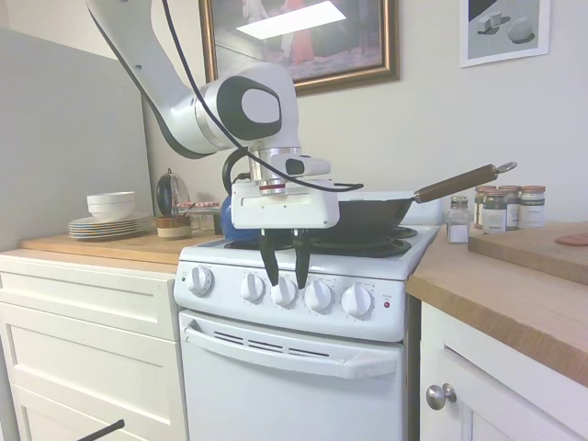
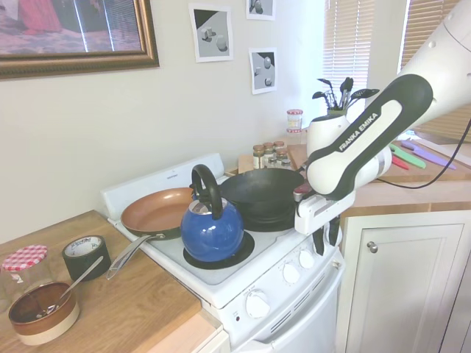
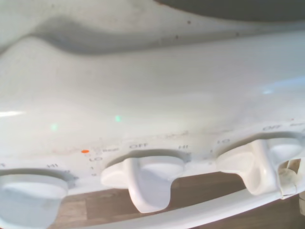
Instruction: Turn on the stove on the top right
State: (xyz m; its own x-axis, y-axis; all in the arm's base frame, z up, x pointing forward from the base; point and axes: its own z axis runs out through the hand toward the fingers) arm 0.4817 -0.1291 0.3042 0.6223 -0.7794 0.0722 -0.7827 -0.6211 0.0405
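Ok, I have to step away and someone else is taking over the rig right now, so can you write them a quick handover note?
Gripper: pointing down at the knob row on the front of the stove, fingers narrowly parted on either side of the third knob from the left. Whether they are gripping it cannot be told.
On the burners: black wok, blue kettle, copper pan.
Done: gripper lined up on a knob.
Left: confirm this knob controls the top right burner, close on it, turn it on.
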